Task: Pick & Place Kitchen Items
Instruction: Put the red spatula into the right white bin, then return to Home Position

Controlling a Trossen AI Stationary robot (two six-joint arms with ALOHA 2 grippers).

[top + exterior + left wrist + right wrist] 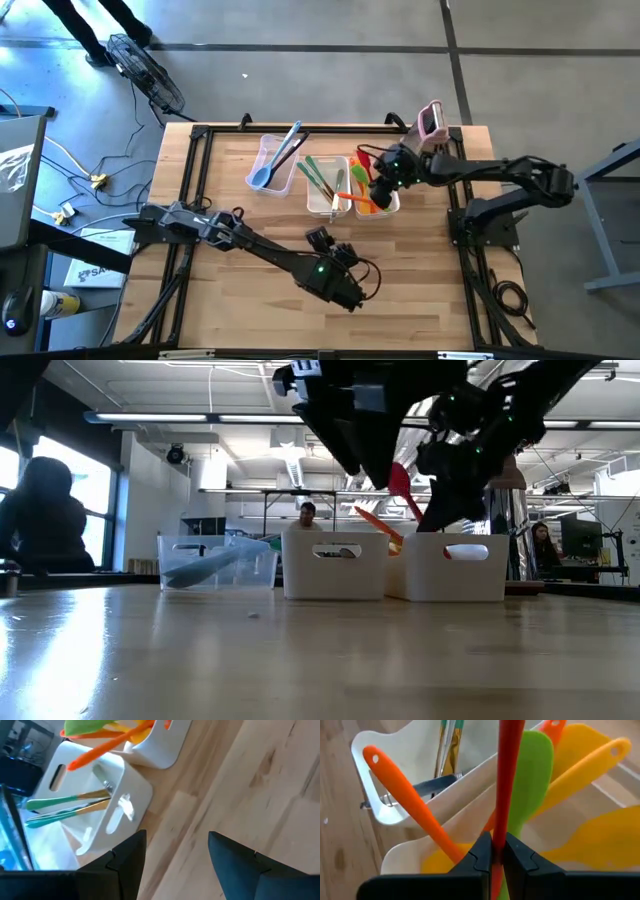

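Observation:
A clear tub and two white ones stand in a row at the table's far middle. The left tub (pixel 268 162) holds blue utensils (pixel 280 155). The middle tub (pixel 326 190) holds green-handled ones (pixel 322 178). The right tub (pixel 380 200) holds orange, yellow and green utensils (pixel 580 765). My right gripper (pixel 385 178) is over the right tub, shut on a red utensil (pixel 400 485). My left gripper (pixel 177 855) is open and empty above the bare wood near the table's front, in front of the middle tub. My right gripper pinches the red utensil's slim handle (pixel 500 837) between its two fingers, which lie across it. The utensil is tilted over the right tub, its flat red head (pixel 399 480) raised above the tub's rim. I cannot tell whether its other end touches anything.
A pink-and-white upright gadget (pixel 432 120) stands at the far right, beside my right arm. An orange handle (pixel 405 795) leans out over the right tub's rim. Bare wood (pixel 230 290) lies on the table's near half. People show in the room beyond (pixel 40 510).

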